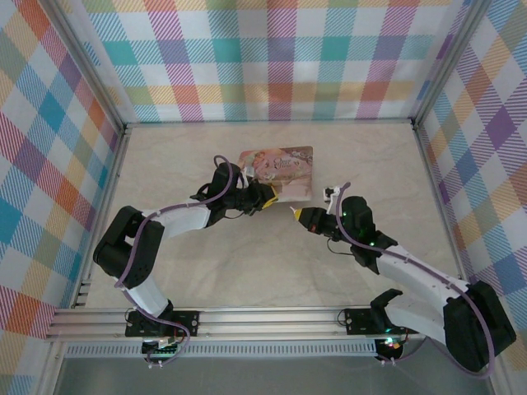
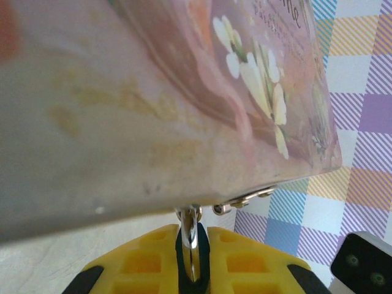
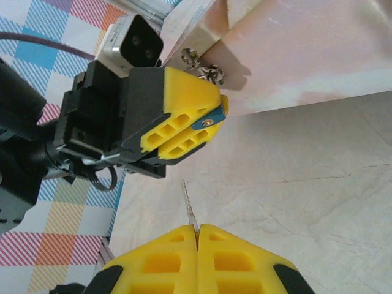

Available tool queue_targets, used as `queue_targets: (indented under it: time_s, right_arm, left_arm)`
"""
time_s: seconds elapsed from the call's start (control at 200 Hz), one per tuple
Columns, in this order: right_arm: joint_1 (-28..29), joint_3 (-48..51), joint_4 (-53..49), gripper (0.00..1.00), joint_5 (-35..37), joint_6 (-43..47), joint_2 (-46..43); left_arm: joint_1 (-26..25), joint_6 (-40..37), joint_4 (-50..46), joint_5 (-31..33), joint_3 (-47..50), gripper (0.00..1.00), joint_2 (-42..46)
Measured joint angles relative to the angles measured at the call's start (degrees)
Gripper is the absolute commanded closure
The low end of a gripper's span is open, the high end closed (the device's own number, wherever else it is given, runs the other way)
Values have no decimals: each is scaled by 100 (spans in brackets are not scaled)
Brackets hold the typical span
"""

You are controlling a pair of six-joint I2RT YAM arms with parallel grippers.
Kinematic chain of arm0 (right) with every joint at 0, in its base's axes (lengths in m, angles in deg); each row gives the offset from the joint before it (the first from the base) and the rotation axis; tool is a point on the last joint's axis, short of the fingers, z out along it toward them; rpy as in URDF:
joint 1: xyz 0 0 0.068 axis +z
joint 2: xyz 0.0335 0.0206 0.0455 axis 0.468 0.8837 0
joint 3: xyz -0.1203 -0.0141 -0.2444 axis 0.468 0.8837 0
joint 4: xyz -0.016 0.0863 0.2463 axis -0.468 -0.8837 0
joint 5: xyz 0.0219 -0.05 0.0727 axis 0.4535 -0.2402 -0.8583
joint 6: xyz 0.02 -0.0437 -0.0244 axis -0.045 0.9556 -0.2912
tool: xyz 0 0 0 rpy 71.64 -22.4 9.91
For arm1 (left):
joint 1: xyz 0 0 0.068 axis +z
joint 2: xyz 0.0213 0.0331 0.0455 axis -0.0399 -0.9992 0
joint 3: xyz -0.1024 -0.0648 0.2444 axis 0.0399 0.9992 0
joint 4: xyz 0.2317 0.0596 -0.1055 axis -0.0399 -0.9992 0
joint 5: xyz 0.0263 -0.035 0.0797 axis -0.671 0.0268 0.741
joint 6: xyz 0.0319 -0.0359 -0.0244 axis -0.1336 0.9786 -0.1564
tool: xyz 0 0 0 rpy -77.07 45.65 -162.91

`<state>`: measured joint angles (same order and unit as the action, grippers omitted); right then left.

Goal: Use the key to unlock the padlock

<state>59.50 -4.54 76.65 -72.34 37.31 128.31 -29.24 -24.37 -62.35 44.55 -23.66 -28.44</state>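
Pink illustrated tin box (image 1: 280, 169), one, white-flower print, silver clasp (image 2: 245, 201) at its edge, on beige marbled tabletop (image 1: 247, 271). Pastel plaid walls (image 1: 272, 58), three sides. Aluminium rail (image 1: 272, 322), near edge.

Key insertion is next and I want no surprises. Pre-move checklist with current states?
1. Key gripped by right gripper: ok, its blade sticks out of the shut jaws.
2. Padlock gripped by left gripper: ok, it is clamped between the jaws.
3. Key apart from padlock, not yet inserted: ok.
4. Nothing between key tip and padlock: ok.
5. Keyhole turned toward key: cannot tell.
6. Padlock shackle through the latch of the tin: cannot tell.
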Motion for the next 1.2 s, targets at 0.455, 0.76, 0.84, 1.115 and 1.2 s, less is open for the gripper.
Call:
queue_targets:
  time_s: [0.455, 0.76, 0.84, 1.115, 1.2]
  right_arm:
    - [334, 114, 1329, 100, 345, -570, 966]
    - [439, 142, 1888, 100, 581, -907, 1270]
    - [470, 144, 1939, 100, 605, -964, 1305]
    - [544, 144, 2194, 100, 704, -1182, 1624]
    - [570, 144, 2240, 100, 710, -1231, 1744]
  left_arm:
    - [-87, 81, 245, 98, 98, 89, 0]
    - [-98, 114, 304, 118, 120, 89, 2]
    - [-98, 116, 315, 118, 127, 89, 0]
    - [-101, 151, 435, 118, 186, 89, 2]
    - [-101, 151, 439, 118, 190, 89, 2]
